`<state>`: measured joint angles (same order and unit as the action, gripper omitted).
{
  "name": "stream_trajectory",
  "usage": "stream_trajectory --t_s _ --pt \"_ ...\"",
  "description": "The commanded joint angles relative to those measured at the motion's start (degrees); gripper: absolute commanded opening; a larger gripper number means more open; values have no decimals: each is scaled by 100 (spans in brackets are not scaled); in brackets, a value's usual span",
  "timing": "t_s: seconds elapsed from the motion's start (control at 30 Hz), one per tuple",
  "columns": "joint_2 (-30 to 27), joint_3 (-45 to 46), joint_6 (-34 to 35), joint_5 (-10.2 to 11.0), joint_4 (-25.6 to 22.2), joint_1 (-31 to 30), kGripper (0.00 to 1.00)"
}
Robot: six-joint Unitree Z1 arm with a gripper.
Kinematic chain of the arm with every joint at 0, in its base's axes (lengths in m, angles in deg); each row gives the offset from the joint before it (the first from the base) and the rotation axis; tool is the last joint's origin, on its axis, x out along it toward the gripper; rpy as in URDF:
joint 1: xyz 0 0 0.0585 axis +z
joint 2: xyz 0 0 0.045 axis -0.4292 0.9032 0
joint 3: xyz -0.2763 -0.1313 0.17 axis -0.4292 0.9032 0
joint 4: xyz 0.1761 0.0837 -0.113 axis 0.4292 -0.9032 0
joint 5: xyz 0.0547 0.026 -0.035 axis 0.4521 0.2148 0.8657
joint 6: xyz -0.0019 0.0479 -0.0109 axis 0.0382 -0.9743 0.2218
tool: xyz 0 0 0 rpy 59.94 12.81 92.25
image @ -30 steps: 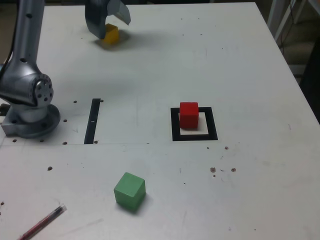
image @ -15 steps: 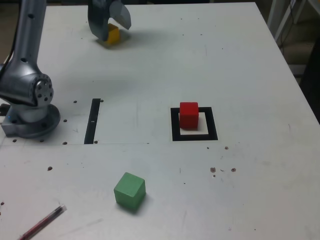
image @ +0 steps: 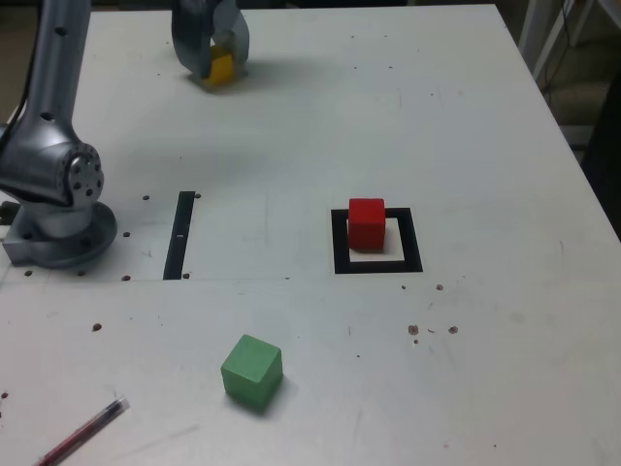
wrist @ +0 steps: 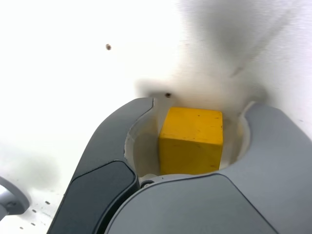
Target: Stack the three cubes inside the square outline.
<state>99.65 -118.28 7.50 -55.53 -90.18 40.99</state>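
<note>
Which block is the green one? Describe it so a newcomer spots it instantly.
On the white tabletop, find the thick black square outline. Toward the exterior view's lower left from it sits a matte green cube, alone on bare surface, unlike the small red cube in the outline.

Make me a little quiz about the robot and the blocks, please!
1. True or false: the green block sits inside the black square outline.
2. Pick one. Which block is between the fingers of the gripper?
a) red
b) yellow
c) green
3. Fill in the blank: in the exterior view, the pen lies to the ____ of the green block.

Key: 1. False, the red block is the one in there. 2. b, the yellow block. 3. left.
</note>
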Motion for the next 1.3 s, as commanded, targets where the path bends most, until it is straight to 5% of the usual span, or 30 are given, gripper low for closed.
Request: stream_trajectory --t_s 0.0,0.27,0.73,1.1,1.27 --pt "12 -28 -56 -46 32 -18 38" --pt "-20 -20 -162 -193 87 -29 26" --pt "-435 -65 -707 -228 -364 -494 18" --pt "-1031 -221 -603 383 -1212 -2551 16" --pt "-1252 -346 -401 356 -1408 -3702 16"
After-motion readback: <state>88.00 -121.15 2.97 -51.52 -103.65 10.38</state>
